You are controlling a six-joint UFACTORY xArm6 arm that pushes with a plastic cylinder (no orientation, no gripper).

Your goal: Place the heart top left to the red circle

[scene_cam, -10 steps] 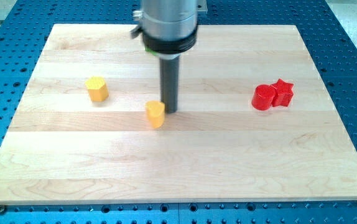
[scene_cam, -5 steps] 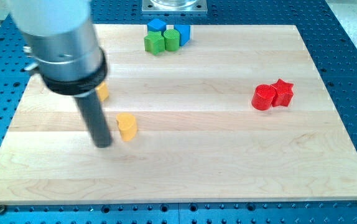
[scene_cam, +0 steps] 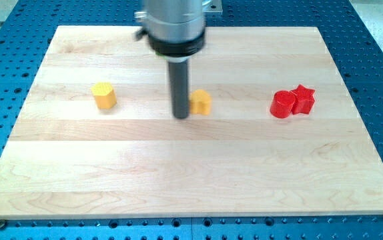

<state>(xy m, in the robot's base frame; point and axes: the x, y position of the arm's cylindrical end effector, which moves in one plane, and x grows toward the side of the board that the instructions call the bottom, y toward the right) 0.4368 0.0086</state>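
A yellow heart block lies near the board's middle, a little above centre. My tip stands just left of it, touching or nearly touching its left side. The red circle block sits at the view's right, with a red star block pressed against its right side. The heart is well to the left of the red circle, at about the same height in the view.
A yellow hexagon-like block sits at the view's left. The arm's wide grey body covers the board's top middle and hides the blocks there. The wooden board lies on a blue perforated table.
The heart slid down-left, then right and up to beside the rod. My tip went from the heart's right side round to its left and moved right with it.
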